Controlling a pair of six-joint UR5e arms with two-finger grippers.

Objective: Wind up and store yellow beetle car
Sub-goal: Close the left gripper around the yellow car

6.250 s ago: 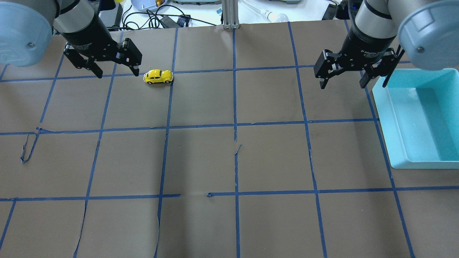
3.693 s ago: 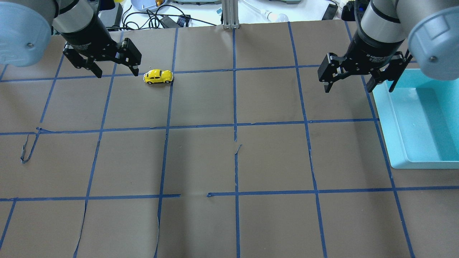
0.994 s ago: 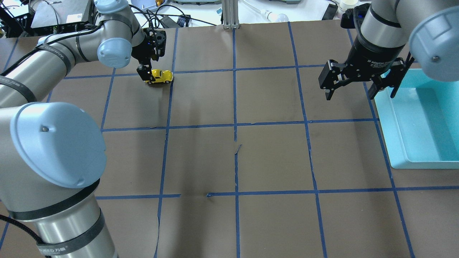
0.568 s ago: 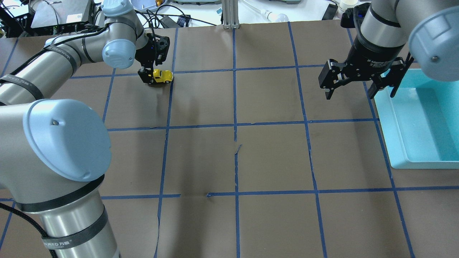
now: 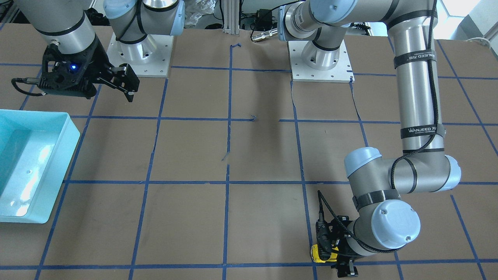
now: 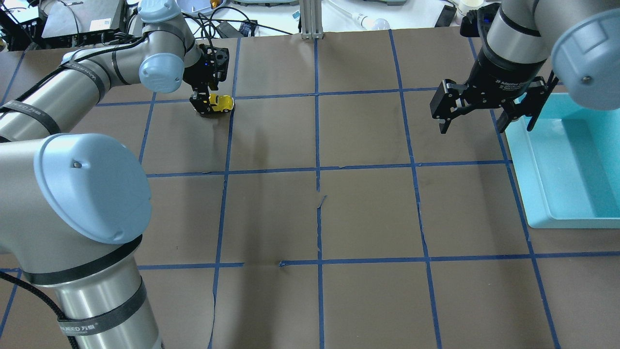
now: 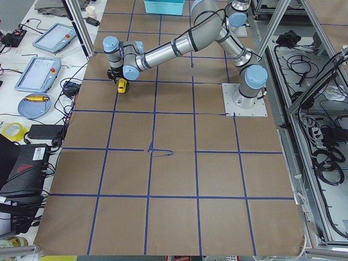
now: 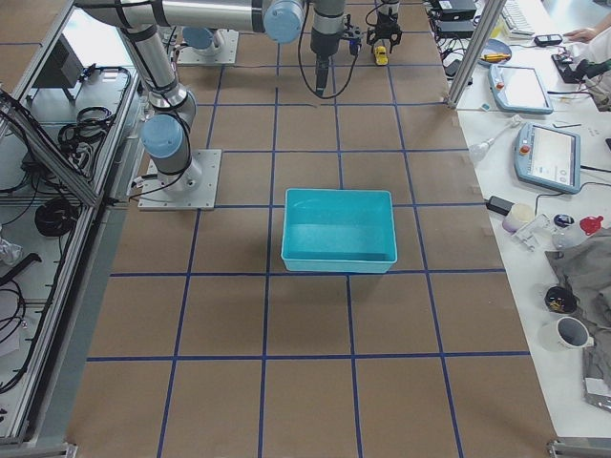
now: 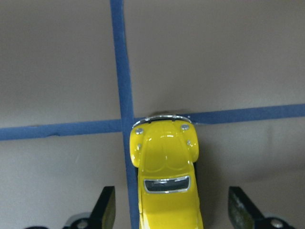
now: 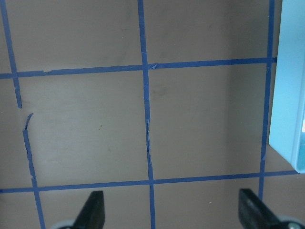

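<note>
Yellow and glossy, the yellow beetle car (image 9: pixel 164 162) stands on its wheels well left of the turquoise bin (image 6: pixel 571 222), between the spread fingers (image 9: pixel 107 206) of the left gripper (image 9: pixel 172 202), untouched; light, hard and probably slippery, it wants a pinch low across its doors, while the right gripper (image 6: pixel 471 128) hangs spread just beside the bin

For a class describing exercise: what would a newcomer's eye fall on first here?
The tiny yellow beetle car on a blue tape crossing, far on the robot's left, with the left gripper straddling it, jaws open and not touching. Then the empty teal bin at the right edge, the right gripper open near it.
</note>
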